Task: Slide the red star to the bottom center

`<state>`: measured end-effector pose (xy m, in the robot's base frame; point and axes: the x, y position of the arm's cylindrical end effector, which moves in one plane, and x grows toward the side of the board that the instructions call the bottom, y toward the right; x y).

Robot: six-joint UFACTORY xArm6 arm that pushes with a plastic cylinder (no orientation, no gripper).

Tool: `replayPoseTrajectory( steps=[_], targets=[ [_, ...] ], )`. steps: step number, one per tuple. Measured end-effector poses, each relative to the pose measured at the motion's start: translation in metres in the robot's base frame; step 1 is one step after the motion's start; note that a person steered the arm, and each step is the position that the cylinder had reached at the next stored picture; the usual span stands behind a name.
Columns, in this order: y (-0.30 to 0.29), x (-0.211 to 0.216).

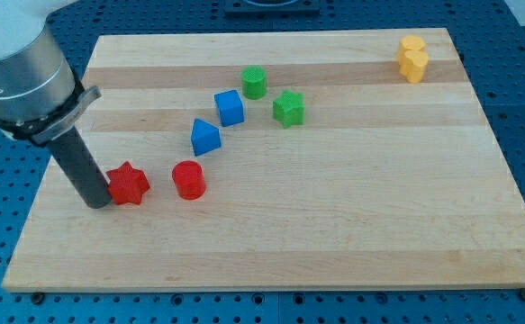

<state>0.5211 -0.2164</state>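
My tip [100, 203] stood on the board [352, 234] near its left edge in the view, touching the red star [129, 184] just to the tip's right. Farther right of the tip, apart from the star, lay the red cylinder [189, 180]. Up and to the right of the tip ran a rising line: the blue wedge [204, 137], the blue cube [230, 107], then the green cylinder [254, 82]. The green star [288, 108] sat just right of the cube. The yellow block [412, 58] lay farthest from the tip, by the board's top right corner.
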Motion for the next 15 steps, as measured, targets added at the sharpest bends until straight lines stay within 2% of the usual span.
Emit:
replayPoseTrajectory(
  steps=[2,3,5,6,8,15],
  targets=[
    [0.002,-0.067],
    [0.014,-0.028],
    [0.025,-0.007],
    [0.044,0.022],
    [0.076,0.044],
    [0.192,0.045]
  ],
)
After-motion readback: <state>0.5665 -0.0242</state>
